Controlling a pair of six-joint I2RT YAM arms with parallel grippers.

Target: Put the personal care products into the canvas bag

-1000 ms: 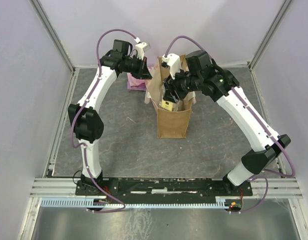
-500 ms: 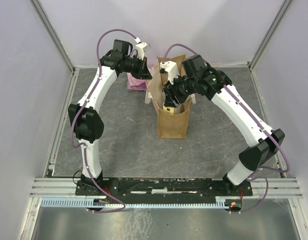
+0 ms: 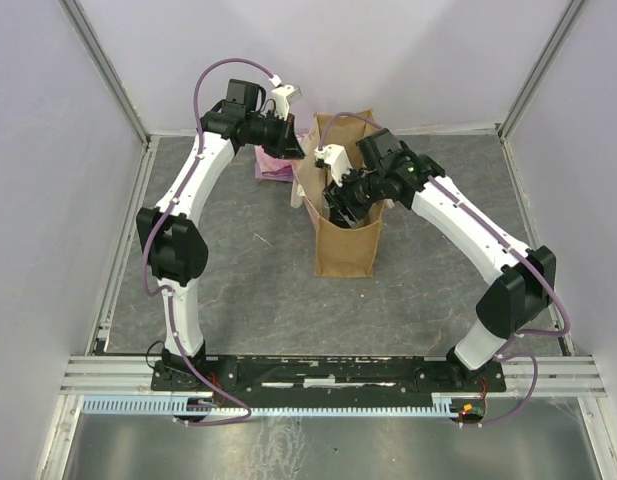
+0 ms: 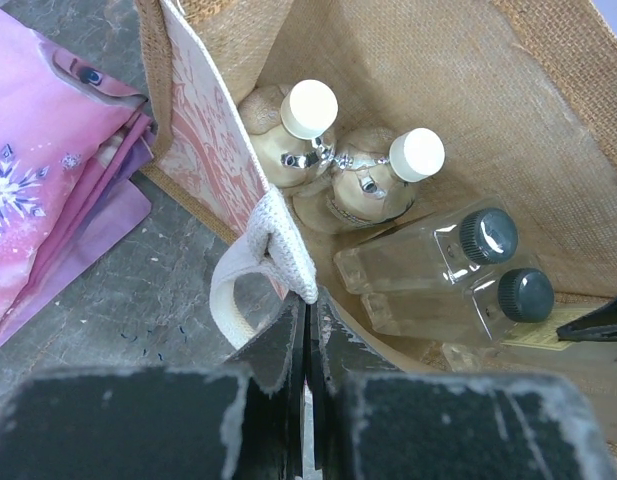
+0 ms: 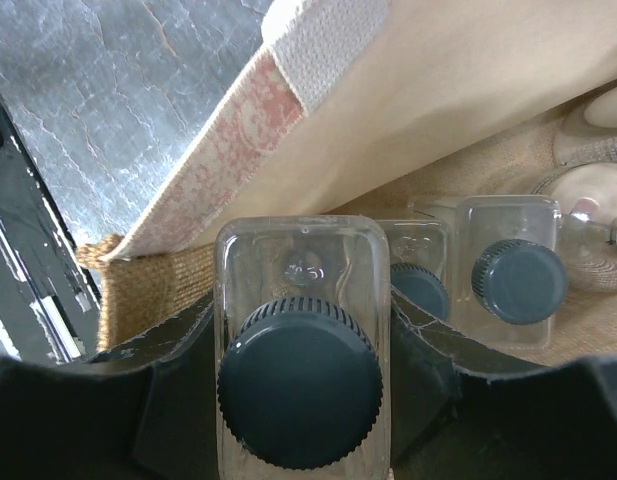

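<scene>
The tan canvas bag stands open mid-table. My left gripper is shut on its white handle at the left rim, holding the mouth open. My right gripper reaches down into the bag's mouth, shut on a squarish clear bottle with a dark cap, held cap-up between both fingers. Inside the bag lie two round bottles with white caps and two squarish dark-capped bottles. From above, the right gripper hides the bag's contents.
A flat pink packet lies on the grey table just left of the bag, under the left wrist, and also shows in the left wrist view as the pink packet. Purple walls and metal rails bound the table.
My right arm has moved down, carrying the squarish bottle into the bag's mouth. The left arm has held still on the handle.
</scene>
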